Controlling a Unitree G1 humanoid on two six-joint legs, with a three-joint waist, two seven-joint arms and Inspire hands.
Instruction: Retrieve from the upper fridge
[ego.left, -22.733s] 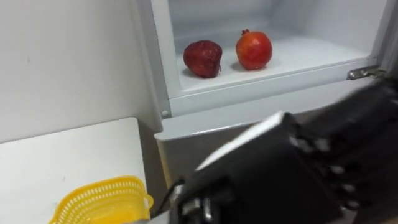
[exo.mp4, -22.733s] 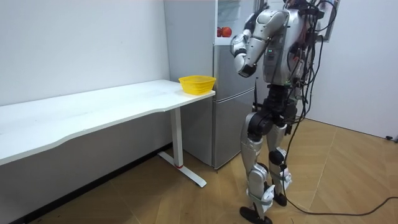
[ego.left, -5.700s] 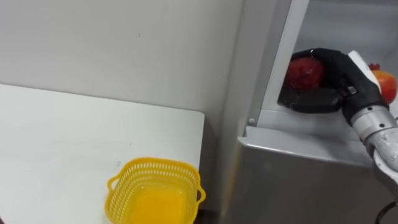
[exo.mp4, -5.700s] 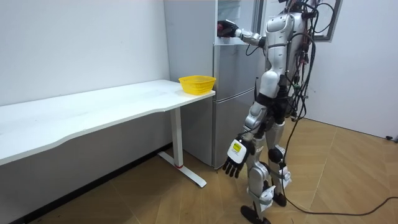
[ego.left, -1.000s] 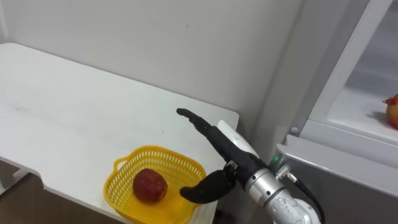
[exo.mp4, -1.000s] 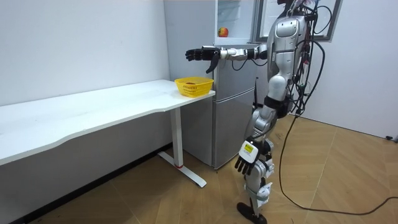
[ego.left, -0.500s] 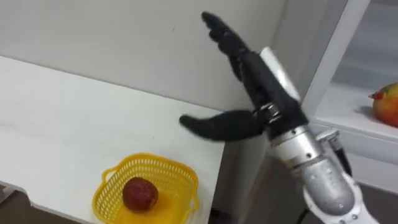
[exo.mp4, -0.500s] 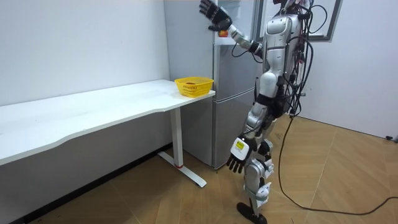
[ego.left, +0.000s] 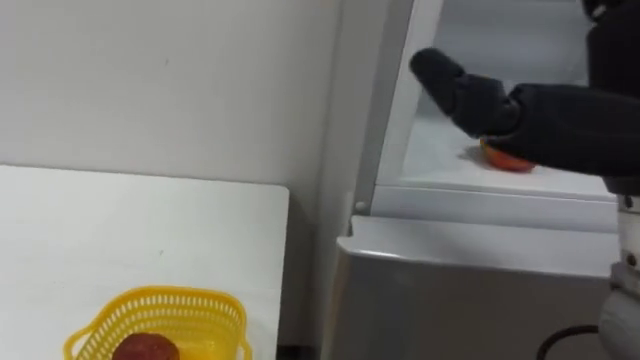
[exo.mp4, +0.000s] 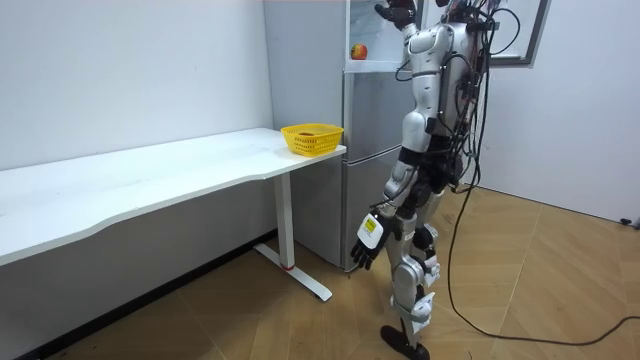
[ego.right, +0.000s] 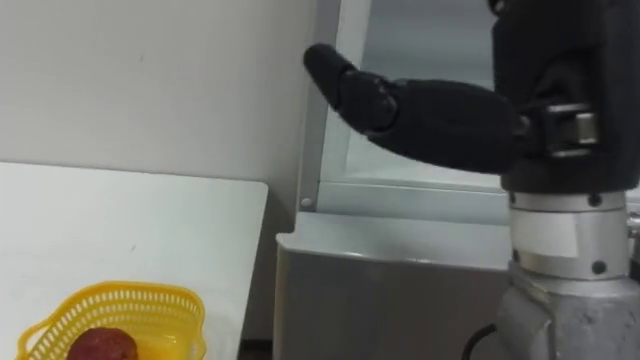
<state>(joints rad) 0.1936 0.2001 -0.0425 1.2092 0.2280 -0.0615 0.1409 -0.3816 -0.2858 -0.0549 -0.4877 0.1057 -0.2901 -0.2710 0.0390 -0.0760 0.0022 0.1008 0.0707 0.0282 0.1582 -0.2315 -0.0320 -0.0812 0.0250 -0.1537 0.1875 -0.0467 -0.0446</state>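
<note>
One red fruit (ego.left: 138, 350) lies in the yellow basket (ego.left: 150, 297) on the worktop (ego.left: 120, 220), the orange-red fruit (ego.left: 500, 160) sits on the upper fridge shelf (ego.left: 440, 165) just behind the right robot hand (ego.left: 530, 120), fingers apart and empty, which should cup it fully before lifting.

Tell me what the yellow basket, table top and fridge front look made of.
Yellow basket: likely moulded plastic, going by the uniform colour, slotted lattice wall and slight sheen.
Table top: smooth matte white, probably laminate or painted board; the core is not visible.
Fridge front: flat grey with a soft sheen, looks like painted sheet metal.
</note>
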